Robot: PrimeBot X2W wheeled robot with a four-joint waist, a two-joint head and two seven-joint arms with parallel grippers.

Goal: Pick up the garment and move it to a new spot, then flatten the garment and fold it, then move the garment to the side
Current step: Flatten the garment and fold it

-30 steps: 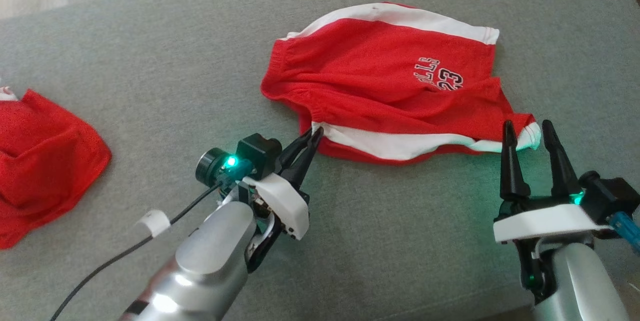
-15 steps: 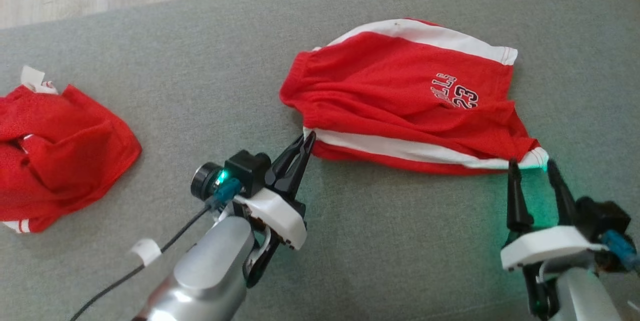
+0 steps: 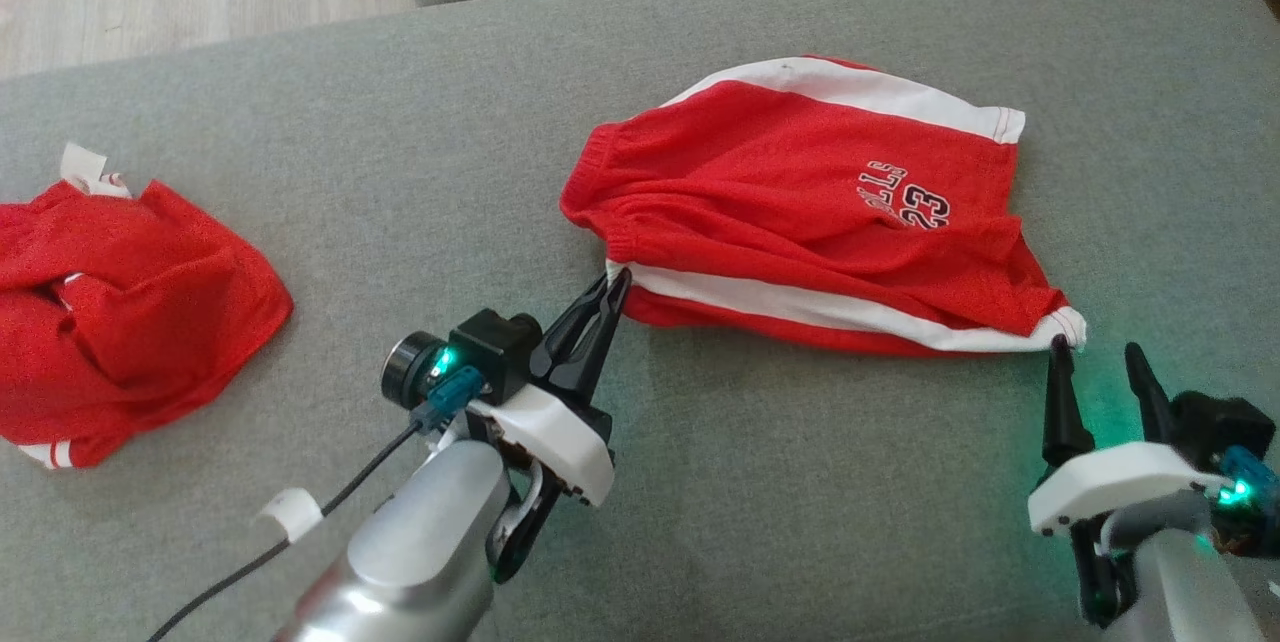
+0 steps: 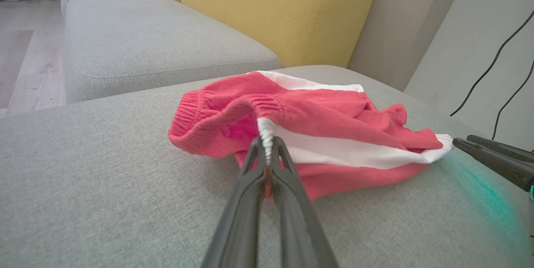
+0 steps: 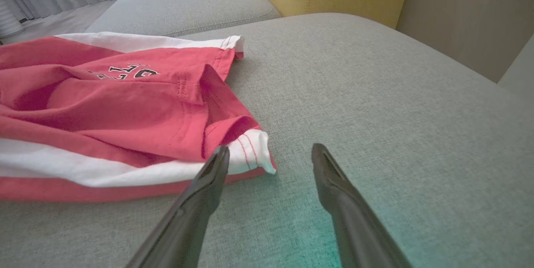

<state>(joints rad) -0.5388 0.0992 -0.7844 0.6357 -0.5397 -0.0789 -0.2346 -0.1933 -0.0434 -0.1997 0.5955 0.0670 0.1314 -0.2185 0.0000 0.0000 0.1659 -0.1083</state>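
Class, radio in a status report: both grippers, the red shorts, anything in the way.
Left gripper shut on shorts waistband. Right gripper open beside hem corner. Second red garment apart, far left.

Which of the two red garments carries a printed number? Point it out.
The red shorts right of centre, printed 23, their waistband pinched by the left claw. The other red garment, far left, lies crumpled with no print visible.
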